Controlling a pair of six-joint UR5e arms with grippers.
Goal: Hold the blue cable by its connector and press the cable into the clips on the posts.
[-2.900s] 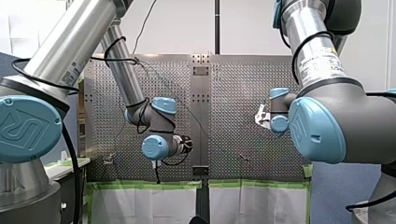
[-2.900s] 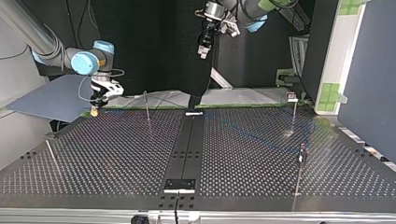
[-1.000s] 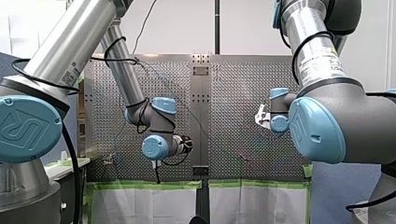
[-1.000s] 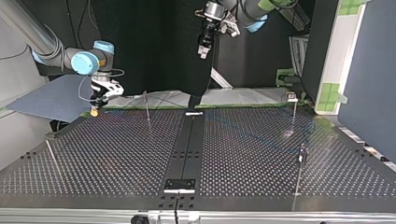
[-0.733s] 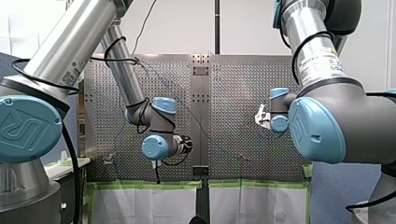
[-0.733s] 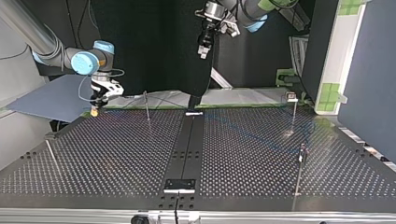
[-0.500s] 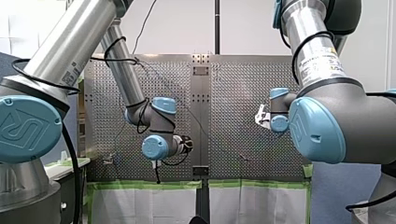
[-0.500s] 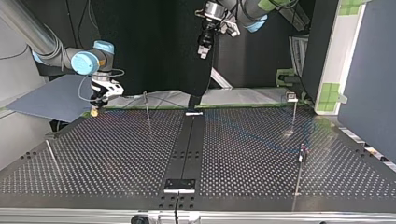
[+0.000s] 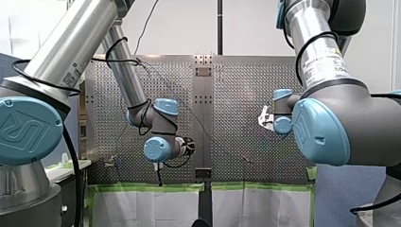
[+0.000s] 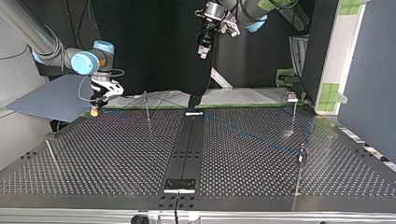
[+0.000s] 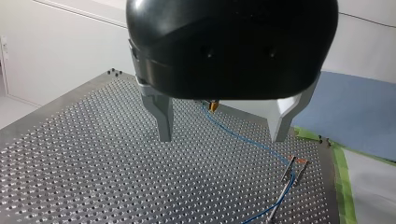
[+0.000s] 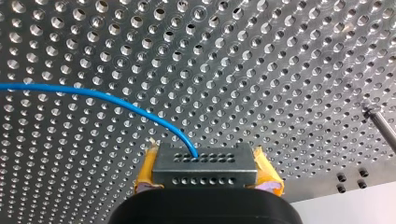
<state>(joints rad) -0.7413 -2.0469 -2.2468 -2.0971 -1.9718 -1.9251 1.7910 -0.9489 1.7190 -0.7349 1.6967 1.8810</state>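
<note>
In the right wrist view my right gripper (image 12: 205, 171) is shut, its yellow pads (image 12: 266, 169) clamping a grey block connector (image 12: 204, 158). The blue cable (image 12: 93, 93) leaves the connector and arcs away over the perforated table (image 12: 280, 56). From across the table, my right gripper (image 10: 95, 111) hangs low at the far left edge. My left gripper (image 10: 202, 52) hovers high over the middle. Its metal fingers (image 11: 162, 116) stand open and empty, my left gripper (image 11: 222, 138) well above the plate. Beyond it the blue cable (image 11: 243, 138) runs to a pair of thin posts (image 11: 290, 170).
Thin posts stand on the plate: one near the back (image 10: 147, 106), one at the back right (image 10: 294, 109), one front right (image 10: 301, 161), one front left (image 10: 51, 156). A dark centre strip (image 10: 187, 149) divides the plate. Green tape (image 9: 151, 187) lines one table edge.
</note>
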